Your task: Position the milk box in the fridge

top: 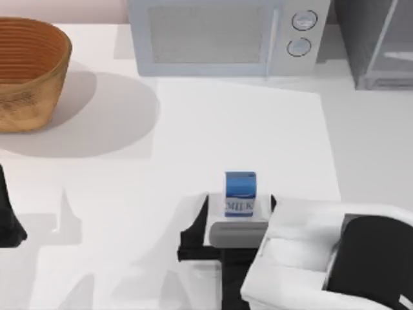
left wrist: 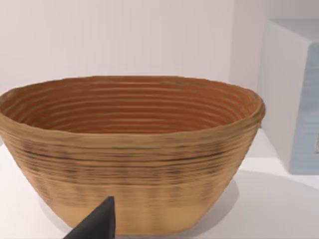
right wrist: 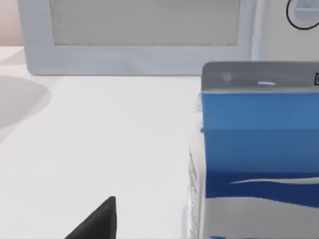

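The milk box [top: 240,192] stands upright on the white table, blue on top with "MILK" lettering below, a little right of the table's middle near the front. My right gripper [top: 239,212] is open around it, one dark finger on each side and a gap to the carton. In the right wrist view the milk box [right wrist: 254,149] is close up, and one fingertip [right wrist: 99,221] stands apart from it. The fridge [top: 374,45], dark grey with a pale framed door, sits at the back right corner, partly cut off. My left arm [top: 8,219] is parked at the left edge.
A silver microwave [top: 219,35] with two round knobs stands at the back centre, left of the fridge. A woven basket [top: 29,71] sits at the back left; the left wrist view faces the basket [left wrist: 129,149], with one dark fingertip [left wrist: 97,223] before it.
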Motion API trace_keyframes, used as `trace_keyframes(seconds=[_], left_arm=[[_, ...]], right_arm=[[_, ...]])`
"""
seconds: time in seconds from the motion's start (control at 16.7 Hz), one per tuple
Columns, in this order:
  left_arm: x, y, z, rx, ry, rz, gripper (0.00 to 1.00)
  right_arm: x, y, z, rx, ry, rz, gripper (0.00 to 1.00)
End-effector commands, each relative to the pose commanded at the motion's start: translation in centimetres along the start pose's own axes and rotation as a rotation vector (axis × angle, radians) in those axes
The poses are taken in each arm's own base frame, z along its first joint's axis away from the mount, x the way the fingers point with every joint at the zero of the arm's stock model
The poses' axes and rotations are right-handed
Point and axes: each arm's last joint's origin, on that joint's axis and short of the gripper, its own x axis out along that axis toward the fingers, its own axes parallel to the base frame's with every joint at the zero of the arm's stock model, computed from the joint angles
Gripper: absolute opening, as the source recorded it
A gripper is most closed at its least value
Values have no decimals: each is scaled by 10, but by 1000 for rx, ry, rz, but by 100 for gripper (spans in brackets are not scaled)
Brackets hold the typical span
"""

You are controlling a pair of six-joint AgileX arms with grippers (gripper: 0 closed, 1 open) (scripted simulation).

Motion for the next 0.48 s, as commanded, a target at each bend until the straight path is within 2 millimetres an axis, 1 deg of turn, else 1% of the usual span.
trace_keyframes(seconds=[0.3, 0.36, 0.48], left_arm=[[0, 0, 0, 0, 0, 0, 100], [0, 0, 0, 0, 0, 0, 100], [0, 0, 0, 0, 0, 0, 100]], right_arm=[[38, 0, 0, 1, 0, -1, 100], [43, 0, 0, 1, 0, -1, 100], [45, 0, 0, 1, 0, -1, 100]])
